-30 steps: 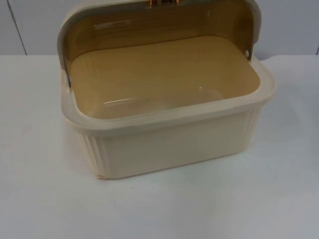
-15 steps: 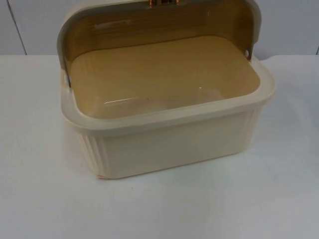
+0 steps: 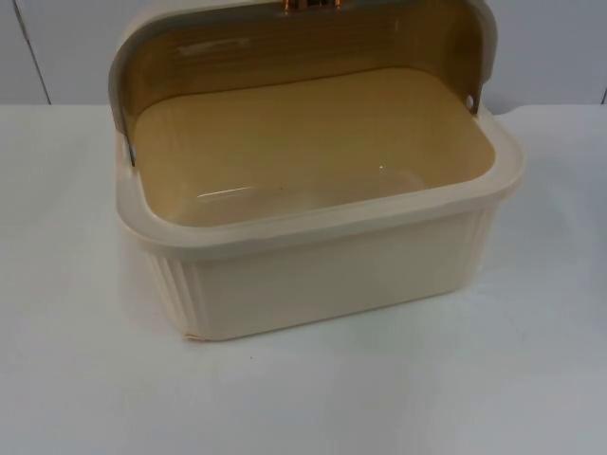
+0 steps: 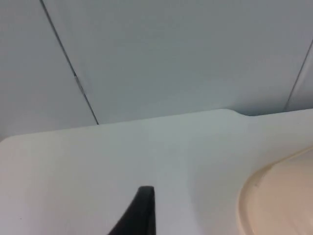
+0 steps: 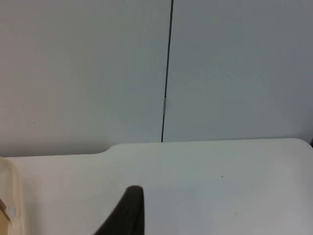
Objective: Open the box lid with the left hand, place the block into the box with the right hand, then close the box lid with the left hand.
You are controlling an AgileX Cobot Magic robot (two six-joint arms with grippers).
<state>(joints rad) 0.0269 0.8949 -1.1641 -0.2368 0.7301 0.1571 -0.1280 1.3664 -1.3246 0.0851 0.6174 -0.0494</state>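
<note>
Item: cream plastic box (image 3: 322, 275), mid-tabletop, reaching toward the far edge; ribbed walls, smooth rim, likely light, rigid and slippery. Amber translucent lid (image 3: 285, 47) stands raised at the back; best held by its front lip. Left gripper (image 4: 142, 215) and right gripper (image 5: 128, 213) wait beside the box, spread undeterminable.

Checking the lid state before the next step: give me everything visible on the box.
The box is cream plastic, rectangular with rounded corners, a broad flat rim and ribbed side walls. Its lid is a translucent amber dome in a cream frame, swung up and back at the far side, with a copper-coloured clasp at its top edge. The tan interior looks glossy and holds no block. It stands upright on the white table, turned slightly askew, near the grey partition wall.
</note>
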